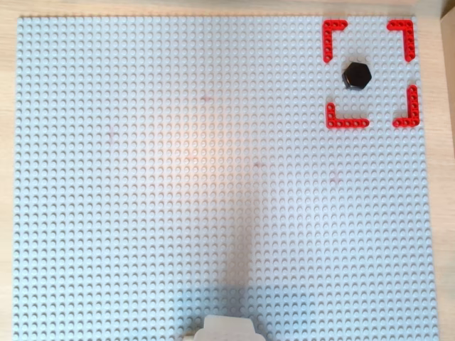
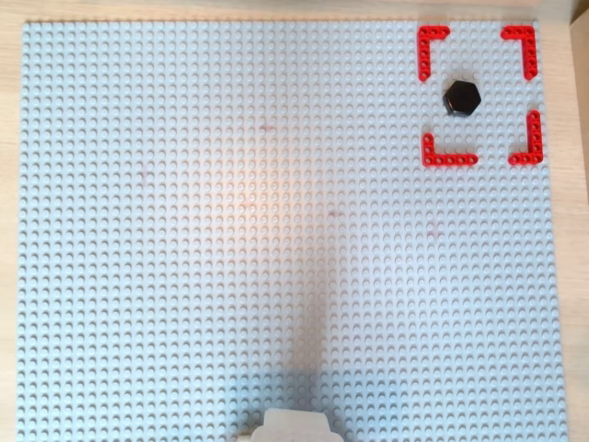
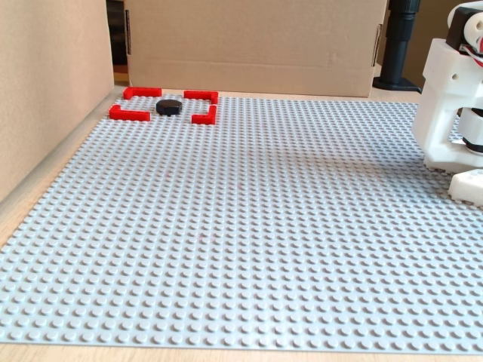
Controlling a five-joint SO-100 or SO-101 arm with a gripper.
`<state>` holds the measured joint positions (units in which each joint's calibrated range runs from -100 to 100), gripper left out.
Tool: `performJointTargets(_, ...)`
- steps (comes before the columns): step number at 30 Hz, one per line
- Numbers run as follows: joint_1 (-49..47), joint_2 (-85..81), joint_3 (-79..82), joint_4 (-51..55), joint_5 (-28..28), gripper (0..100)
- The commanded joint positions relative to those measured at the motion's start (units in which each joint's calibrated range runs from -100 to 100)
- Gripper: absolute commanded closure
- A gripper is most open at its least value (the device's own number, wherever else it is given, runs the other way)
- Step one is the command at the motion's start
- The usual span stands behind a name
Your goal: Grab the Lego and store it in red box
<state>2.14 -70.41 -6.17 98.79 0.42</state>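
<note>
Lego [image 1: 356,75] sits flat inside the red box [image 1: 333,30], left of centre, close to the gap in its left side in both overhead views, touching no corner piece. Red box is at the top-right corner of the grey studded baseplate [image 1: 178,177]; in the fixed view it's at the far-left corner, beside the cardboard wall [image 3: 45,90]. White arm base [image 3: 453,98] stands at the right edge there, only a sliver [image 1: 226,330] at the bottom edge from overhead. Pincer out of frame in every view, state unknown
</note>
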Motion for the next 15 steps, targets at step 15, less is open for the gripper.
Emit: performJointTargets(15, 0.2, -29.0, 27.5, 0.4, 0.5, 98)
